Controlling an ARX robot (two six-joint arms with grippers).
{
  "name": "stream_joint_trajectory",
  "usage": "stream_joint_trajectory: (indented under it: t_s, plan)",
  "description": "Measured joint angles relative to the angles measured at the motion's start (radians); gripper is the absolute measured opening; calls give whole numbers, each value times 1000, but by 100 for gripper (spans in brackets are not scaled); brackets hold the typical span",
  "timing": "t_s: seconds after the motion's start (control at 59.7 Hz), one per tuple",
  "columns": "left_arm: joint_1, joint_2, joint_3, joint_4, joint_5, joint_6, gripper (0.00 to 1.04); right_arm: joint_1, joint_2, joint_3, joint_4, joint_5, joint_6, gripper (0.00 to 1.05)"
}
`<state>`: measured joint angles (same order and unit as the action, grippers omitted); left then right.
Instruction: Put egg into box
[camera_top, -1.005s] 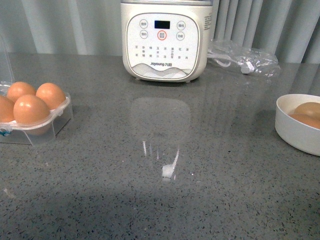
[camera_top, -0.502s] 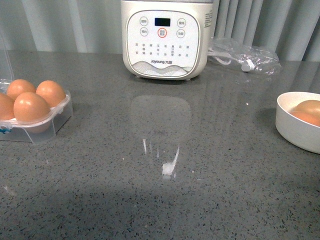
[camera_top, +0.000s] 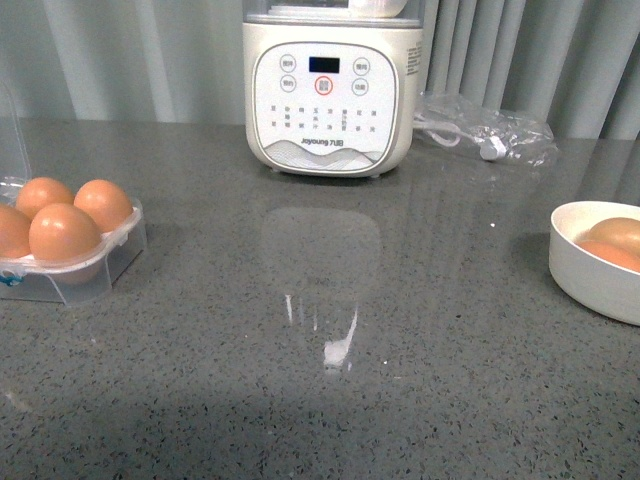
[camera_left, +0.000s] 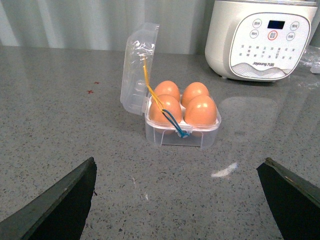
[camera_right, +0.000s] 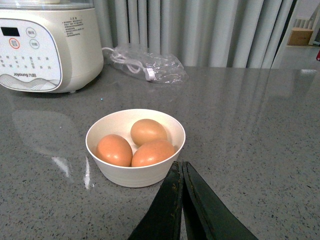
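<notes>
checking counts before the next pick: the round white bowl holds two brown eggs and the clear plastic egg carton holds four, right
No: the round white bowl holds three brown eggs, not two, as the right wrist view shows. The clear plastic egg carton does hold four.

**Home kitchen counter**

A grey speckled stone bench carries a cream Joyoung countertop cooker with a touch panel, a bagged power cord, a white bowl of brown eggs and a clear egg carton. Pale pleated curtains hang behind.
</notes>
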<state>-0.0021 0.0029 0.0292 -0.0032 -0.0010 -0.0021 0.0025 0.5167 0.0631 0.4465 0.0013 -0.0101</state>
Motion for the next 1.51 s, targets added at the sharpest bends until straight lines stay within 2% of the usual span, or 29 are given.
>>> stream_joint_trajectory:
  t_s: [0.234, 0.318, 0.971, 1.072, 1.373, 1.507]
  plan:
    - [0, 0, 0, 0, 0, 0, 98, 0, -100, -28, -72, 0, 0, 3]
    - [0, 0, 0, 0, 0, 0, 98, 0, -120, -59, -51, 0, 0, 3]
    - [0, 0, 0, 0, 0, 0, 98, 0, -338, -59, -265, -1, 0, 3]
    - [0, 0, 0, 0, 0, 0, 98, 0, -484, -58, -438, -3, 0, 3]
    - [0, -1, 0, 0, 0, 0, 98, 0, -512, -58, -446, -3, -1, 3]
    - [0, -2, 0, 0, 0, 0, 98, 0, -512, -58, -446, -3, 0, 23]
